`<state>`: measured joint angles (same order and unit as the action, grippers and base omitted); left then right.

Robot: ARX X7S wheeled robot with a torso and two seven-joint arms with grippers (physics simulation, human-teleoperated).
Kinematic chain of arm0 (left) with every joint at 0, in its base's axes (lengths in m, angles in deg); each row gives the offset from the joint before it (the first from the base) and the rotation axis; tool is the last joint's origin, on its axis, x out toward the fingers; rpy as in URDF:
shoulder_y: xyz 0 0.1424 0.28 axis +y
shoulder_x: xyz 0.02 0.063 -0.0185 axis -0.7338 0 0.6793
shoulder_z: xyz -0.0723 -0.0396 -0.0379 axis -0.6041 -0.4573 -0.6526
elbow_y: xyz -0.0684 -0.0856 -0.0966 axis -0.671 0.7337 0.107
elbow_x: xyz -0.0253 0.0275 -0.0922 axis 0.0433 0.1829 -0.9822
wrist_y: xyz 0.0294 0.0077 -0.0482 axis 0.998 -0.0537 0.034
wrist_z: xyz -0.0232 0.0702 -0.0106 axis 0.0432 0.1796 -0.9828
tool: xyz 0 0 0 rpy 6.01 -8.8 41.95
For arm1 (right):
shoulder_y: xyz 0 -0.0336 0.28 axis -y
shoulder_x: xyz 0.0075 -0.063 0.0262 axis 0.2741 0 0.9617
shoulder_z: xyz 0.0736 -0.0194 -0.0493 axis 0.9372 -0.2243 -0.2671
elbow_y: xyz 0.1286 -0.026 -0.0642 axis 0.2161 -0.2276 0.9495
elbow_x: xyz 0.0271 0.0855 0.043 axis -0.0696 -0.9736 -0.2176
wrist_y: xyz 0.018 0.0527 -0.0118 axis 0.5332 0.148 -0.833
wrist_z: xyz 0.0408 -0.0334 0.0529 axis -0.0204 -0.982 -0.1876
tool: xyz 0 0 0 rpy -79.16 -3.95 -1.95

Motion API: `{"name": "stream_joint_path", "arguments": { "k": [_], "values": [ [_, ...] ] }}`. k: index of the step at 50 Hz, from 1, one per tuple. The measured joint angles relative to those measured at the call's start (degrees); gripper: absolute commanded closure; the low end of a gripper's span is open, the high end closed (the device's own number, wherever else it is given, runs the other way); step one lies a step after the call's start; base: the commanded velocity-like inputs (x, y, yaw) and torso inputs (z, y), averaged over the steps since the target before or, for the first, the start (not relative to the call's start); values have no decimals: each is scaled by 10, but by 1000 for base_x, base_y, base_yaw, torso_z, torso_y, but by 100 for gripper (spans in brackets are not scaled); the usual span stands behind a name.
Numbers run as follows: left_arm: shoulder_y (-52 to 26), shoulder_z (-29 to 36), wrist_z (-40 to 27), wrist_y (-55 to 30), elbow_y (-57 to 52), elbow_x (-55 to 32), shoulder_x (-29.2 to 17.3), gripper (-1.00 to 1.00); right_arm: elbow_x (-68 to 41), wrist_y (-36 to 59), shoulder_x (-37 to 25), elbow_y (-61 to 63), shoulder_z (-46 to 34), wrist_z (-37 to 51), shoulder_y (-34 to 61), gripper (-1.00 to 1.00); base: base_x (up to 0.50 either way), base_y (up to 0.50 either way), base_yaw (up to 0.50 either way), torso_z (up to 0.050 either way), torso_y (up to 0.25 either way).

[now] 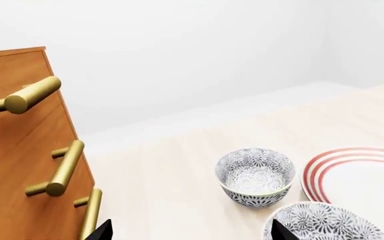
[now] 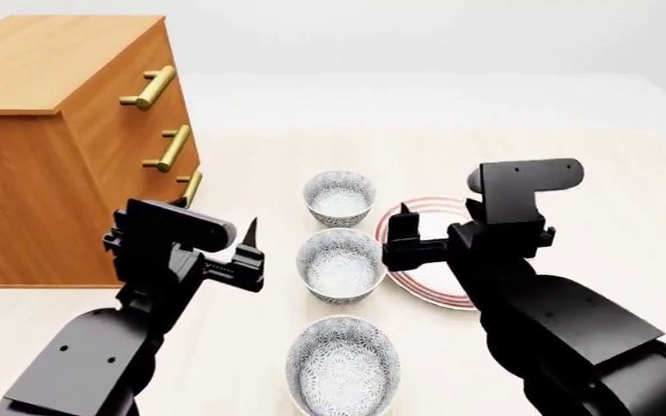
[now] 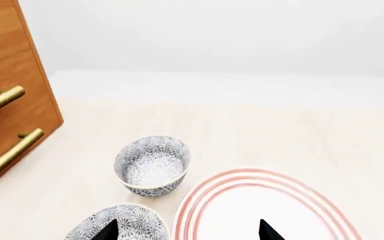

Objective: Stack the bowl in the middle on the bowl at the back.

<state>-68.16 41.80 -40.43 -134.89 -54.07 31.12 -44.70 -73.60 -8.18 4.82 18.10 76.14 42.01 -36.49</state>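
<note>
You have three patterned bowls in a row running away from you on the pale wooden table (image 2: 610,173). The middle bowl (image 2: 340,264) sits upright on the table, between the back bowl (image 2: 340,196) and the front bowl (image 2: 342,364), apart from both with a bare strip of table on each side. Its rim lies just beside the near-left edge of the red-ringed plate (image 2: 443,277); whether the two touch cannot be told. The back bowl stands just off the plate's far-left edge, and the wooden dresser (image 2: 67,147) with its brass handles (image 2: 171,147) is off to the left of that bowl, well apart from it.

Your left gripper (image 2: 252,256) hangs to the left of the middle bowl, close to its rim but clear of it. Its jaws are spread wide and hold nothing; in the left wrist view the two dark fingertips (image 1: 98,231) show far apart at the frame's edge, with the middle bowl's rim beside one of them and the back bowl beyond.

Your right gripper (image 2: 402,238) hangs on the other side of the middle bowl, over the plate's left edge. Its jaws are also spread wide and carry nothing; in the right wrist view one fingertip (image 3: 106,230) shows over the middle bowl's rim and the other over the plate.

Both bowls are empty, white inside with the grey-blue lace pattern all over.
</note>
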Motion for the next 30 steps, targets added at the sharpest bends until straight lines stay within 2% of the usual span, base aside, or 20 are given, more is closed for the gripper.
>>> {"name": "stream_joint_path", "arguments": {
  "k": [7,15,22,30],
  "values": [
    [5,-6,0,-3,-7,-6,-3,-100,-81,56,40,-12,47,86,22,-100,0,0,0,0,0],
    [8,-9,-1,-4,-10,-10,-5,-100,-221,86,60,-47,87,229,39,-100,0,0,0,0,0],
    [9,-10,-1,-4,-10,-13,-5,-100,-321,93,63,-86,94,339,53,-100,0,0,0,0,0],
    [9,-12,-2,-3,-9,-17,-6,-100,-385,88,61,-121,86,414,61,-100,0,0,0,0,0]
  ]
}}
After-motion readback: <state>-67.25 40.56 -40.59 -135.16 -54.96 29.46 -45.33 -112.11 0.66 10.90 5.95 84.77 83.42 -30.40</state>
